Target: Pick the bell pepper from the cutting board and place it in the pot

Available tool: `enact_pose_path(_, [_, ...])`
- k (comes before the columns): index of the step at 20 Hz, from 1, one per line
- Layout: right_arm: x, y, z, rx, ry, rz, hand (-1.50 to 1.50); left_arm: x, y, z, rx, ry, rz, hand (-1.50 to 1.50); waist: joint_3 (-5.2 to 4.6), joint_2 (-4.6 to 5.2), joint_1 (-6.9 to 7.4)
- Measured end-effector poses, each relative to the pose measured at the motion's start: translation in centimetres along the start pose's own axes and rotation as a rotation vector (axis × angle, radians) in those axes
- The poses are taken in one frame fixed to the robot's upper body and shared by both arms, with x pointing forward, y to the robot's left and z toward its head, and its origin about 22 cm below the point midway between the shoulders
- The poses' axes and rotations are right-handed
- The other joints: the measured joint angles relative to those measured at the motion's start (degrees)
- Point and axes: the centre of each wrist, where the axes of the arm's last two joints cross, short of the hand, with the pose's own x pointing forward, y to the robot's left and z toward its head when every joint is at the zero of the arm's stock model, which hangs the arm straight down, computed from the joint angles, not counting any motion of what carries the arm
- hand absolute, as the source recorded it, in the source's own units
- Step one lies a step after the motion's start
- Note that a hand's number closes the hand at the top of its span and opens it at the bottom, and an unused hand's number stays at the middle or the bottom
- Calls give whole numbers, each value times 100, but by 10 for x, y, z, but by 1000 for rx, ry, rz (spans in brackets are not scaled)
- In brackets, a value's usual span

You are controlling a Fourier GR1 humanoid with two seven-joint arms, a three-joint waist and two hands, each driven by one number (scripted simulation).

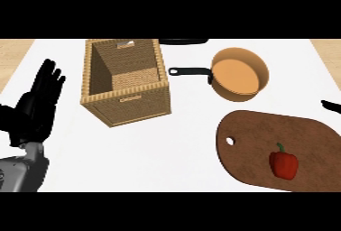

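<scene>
Left hand: at the left edge, fingers straight and raised, holding nothing; resting.
Basket: tall wicker box standing on the white counter.
Pot: copper-coloured, black handle pointing left, just beyond the cutting board.
Cutting board: dark wood, hole at its left end.
Bell pepper: red, lying on the board's right half, stem pointing away; probably light, smooth-skinned and slippery, best gripped across its broad body.
Right hand: only a tip shows at the right edge; state cannot be told.
</scene>
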Motion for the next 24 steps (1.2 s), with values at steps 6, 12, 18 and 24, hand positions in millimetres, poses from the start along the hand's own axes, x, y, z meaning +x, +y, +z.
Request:
enact_pose_path(6, [38, 23, -21, 120, 89, 51, -150, -3, -2, 1, -4, 1, -1, 0, 7, 4, 13])
enact_pose_path(12, [51, 49, -28, 152, 122, 49, -150, -6, 1, -1, -4, -1, 2, 0, 12, 6, 2])
enact_pose_path(18, [56, 70, -32, 170, 194, 90, -150, 1, -3, 0, -4, 3, 2, 0, 15, 7, 4])
enact_pose_path(24, [47, 87, -40, 163, 232, 120, -150, -2, -3, 3, -8, 1, 4, 0, 16, 9, 8])
